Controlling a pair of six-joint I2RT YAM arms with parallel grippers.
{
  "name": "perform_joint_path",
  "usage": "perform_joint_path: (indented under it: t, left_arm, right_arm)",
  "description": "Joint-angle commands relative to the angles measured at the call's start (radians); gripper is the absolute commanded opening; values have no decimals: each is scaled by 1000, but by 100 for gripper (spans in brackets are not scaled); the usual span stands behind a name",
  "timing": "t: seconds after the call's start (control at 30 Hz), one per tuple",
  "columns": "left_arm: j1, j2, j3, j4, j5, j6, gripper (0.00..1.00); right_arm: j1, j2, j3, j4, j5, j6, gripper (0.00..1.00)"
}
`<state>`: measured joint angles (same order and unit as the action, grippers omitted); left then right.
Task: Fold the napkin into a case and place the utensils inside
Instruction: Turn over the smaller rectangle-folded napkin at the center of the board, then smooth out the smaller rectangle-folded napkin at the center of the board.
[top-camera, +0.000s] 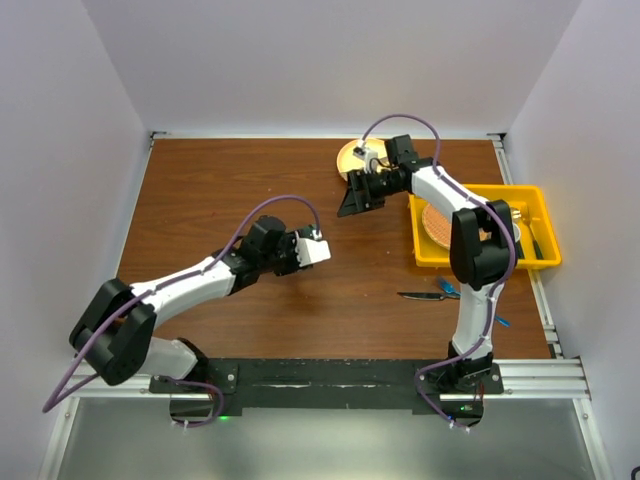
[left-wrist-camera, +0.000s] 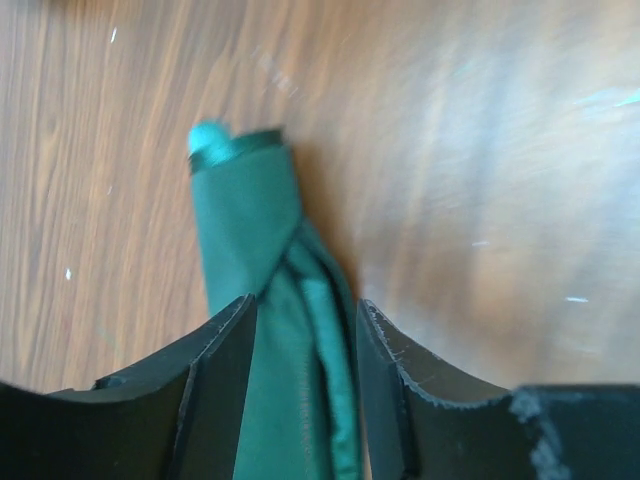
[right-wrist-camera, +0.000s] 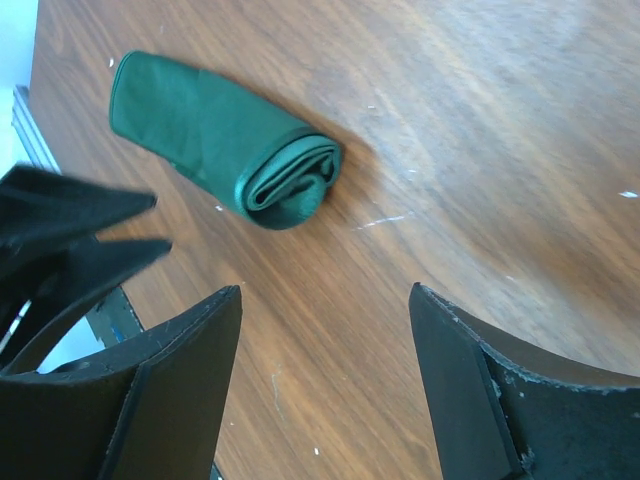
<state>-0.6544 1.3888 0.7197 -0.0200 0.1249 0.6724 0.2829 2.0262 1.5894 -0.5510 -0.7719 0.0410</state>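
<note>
The napkin (right-wrist-camera: 225, 140) lies on the wooden table as a short, thick dark green roll with its layered end facing the right wrist camera. In the left wrist view the napkin (left-wrist-camera: 270, 300) runs between the parted jaws of my left gripper (left-wrist-camera: 307, 300), which is open. The right wrist view shows that gripper's fingers (right-wrist-camera: 90, 205) spread beside the roll, with bare wood between them. From above, my left gripper (top-camera: 298, 252) hides the roll. My right gripper (top-camera: 352, 200) hangs open and empty (right-wrist-camera: 325, 290). A dark-handled knife (top-camera: 420, 295) and blue fork (top-camera: 448, 288) lie by the right arm's base.
A yellow tray (top-camera: 540, 200) at the right edge holds a round woven mat (top-camera: 437, 222) and dark-handled cutlery (top-camera: 530, 238). A yellow plate (top-camera: 352, 155) sits at the back, just behind the right gripper. White walls close in the table on three sides.
</note>
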Motion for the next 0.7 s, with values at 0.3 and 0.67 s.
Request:
perform_joint_path:
  t: [0.3, 0.67]
  left_arm:
    - [278, -79, 222, -366, 246, -229, 12]
    - [501, -11, 273, -503, 384, -303, 3]
  right_arm:
    - [186, 107, 220, 120, 52, 45, 43]
    - [249, 183, 190, 42, 68, 16, 32]
